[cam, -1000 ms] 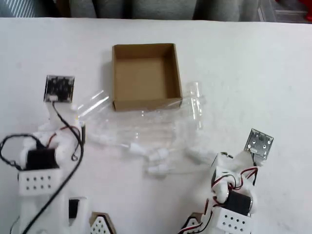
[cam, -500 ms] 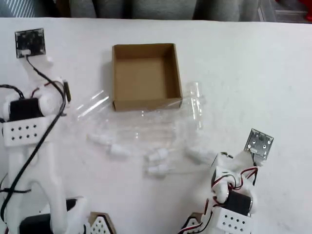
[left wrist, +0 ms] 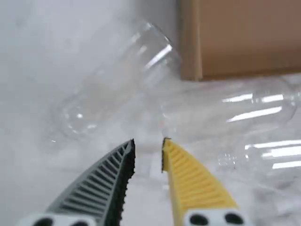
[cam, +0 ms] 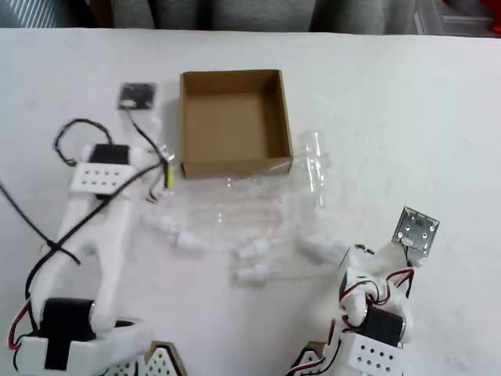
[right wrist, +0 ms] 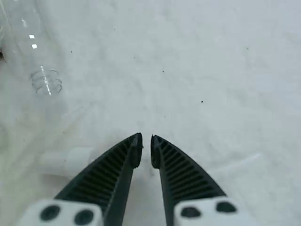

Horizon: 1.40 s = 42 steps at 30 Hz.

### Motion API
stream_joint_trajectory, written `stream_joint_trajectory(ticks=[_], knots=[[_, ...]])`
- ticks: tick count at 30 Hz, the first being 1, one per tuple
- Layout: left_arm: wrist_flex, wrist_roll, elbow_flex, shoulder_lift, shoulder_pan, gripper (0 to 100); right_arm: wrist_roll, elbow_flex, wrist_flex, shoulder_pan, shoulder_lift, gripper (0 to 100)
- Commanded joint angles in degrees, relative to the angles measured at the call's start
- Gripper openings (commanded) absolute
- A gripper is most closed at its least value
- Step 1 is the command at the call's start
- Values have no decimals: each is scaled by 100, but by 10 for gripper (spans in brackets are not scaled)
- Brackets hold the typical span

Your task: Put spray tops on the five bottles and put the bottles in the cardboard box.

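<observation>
The cardboard box (cam: 235, 167) stands open and empty at the middle back. Several clear bottles (cam: 243, 207) lie on their sides in front of it, one bottle (left wrist: 117, 80) off its left front corner. White spray tops (cam: 254, 251) lie loose on the near side of them. My left gripper (left wrist: 148, 145) hovers just short of that left bottle, its grey and yellow fingers a little open and holding nothing. My right gripper (right wrist: 146, 147) is low over bare table, shut on nothing, with a spray top (right wrist: 66, 162) beside it and a bottle neck (right wrist: 44, 82) farther off.
The left arm (cam: 102, 176) stretches from the near left corner toward the box. The right arm (cam: 376, 298) sits folded at the near right. One more bottle (cam: 313, 168) lies by the box's right front corner. White table stretches bare to the right and behind the box.
The left arm has swung from the table's left side in toward the box's left front corner and the bottles. The right arm has kept still.
</observation>
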Motion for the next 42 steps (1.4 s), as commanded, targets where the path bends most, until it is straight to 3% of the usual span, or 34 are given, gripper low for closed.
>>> stream_joint_trajectory(ticks=[1, 6, 11, 24, 30, 32, 35, 38, 42], knots=[[-369, 62, 440, -347, 382, 146, 9, 53, 13, 22, -13, 18], [-1099, 448, 703, -136, -198, 146, 9, 53, 22, 31, -4, 17], [-1081, 1073, 712, 40, -514, 275, 9, 53, 22, 22, 4, 17], [-1081, 5011, 870, -462, -567, 298, 9, 53, 127, 22, -13, 17], [-1125, 4747, 1503, -444, -558, 278, 9, 53, 127, 40, -13, 17], [-1125, 4492, 1556, -479, -576, 208, 9, 53, 127, 40, -13, 17], [-1125, 4018, 1547, -497, -576, 15, 9, 53, 127, 40, -13, 17], [-1125, 3534, 1547, -497, -532, 68, 9, 53, 127, 48, -13, 17], [-1424, 3560, 1582, -444, -567, 17, 9, 53, 136, 48, -13, 17]])
